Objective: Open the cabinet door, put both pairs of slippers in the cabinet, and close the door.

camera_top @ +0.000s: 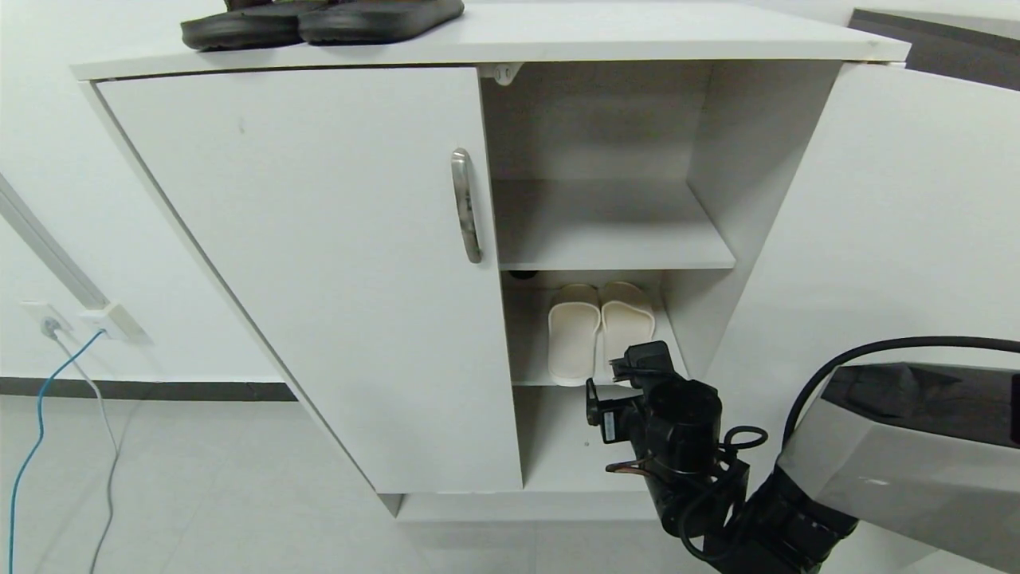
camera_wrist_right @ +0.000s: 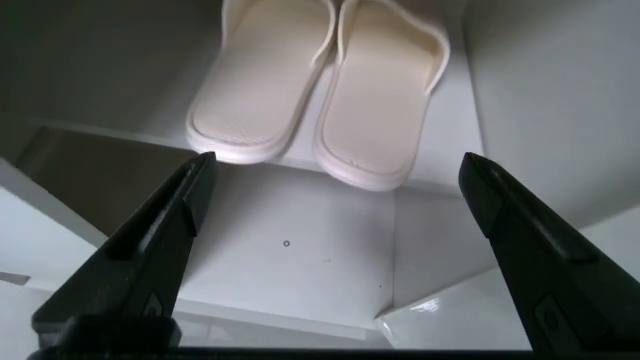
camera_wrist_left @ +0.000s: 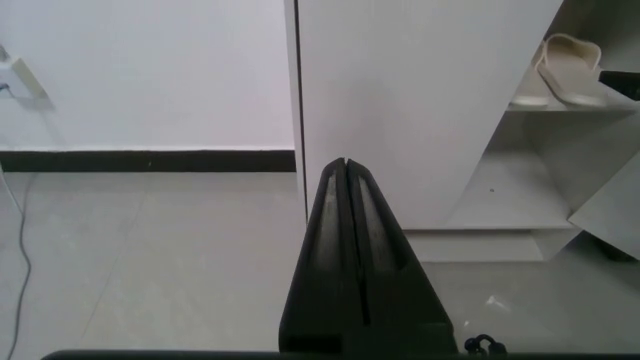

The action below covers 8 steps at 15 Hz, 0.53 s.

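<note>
The white cabinet has its right door swung open and its left door shut. A pair of cream slippers lies side by side on the middle shelf; the right wrist view looks down on the cream slippers from just in front. A pair of black slippers rests on the cabinet's top at the left. My right gripper stands open and empty just in front of the cream pair; the right gripper shows low at the open compartment. My left gripper is shut on nothing, low over the floor facing the cabinet's left side.
A metal handle runs down the shut left door. An upper shelf and the bottom compartment hold nothing. A wall socket with a blue and a grey cable is at the left, over tiled floor.
</note>
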Tool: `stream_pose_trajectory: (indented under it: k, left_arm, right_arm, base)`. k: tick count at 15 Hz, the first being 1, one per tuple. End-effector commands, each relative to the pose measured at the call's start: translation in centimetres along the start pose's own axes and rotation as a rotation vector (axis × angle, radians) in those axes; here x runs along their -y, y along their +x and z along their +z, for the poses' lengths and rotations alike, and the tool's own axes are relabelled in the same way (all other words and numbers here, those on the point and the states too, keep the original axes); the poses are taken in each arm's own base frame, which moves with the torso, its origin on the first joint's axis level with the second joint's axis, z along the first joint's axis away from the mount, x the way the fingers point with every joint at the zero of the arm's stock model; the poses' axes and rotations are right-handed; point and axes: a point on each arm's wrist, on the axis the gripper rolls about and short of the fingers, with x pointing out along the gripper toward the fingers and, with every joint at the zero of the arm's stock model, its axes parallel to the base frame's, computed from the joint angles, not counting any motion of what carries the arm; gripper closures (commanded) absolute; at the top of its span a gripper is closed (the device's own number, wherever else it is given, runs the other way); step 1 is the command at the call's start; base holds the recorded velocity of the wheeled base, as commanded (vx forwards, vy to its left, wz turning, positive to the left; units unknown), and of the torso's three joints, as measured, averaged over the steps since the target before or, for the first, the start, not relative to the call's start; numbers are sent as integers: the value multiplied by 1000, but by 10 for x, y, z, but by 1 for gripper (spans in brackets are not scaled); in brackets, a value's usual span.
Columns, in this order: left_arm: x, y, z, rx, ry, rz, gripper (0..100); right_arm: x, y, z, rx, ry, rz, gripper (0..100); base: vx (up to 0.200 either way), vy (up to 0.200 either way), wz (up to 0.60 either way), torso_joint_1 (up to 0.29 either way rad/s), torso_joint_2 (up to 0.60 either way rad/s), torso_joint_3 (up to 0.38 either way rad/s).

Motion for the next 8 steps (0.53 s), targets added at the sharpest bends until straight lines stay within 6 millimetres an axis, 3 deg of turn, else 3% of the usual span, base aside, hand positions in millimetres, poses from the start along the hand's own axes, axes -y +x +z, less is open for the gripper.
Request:
stream_pose_trajectory:
  k: [1,8]
  left_arm:
    - [0,0,0,-2,0,0,100]
    - [0,0,0,-2,-1,2,100]
  right_arm:
    - [0,0,-2,-5,-5,1,0]
    - [0,0,-2,1,0,-1,0]
  base:
    - [0,0,0,7,2,193]
    - [0,0,0,0,3,201]
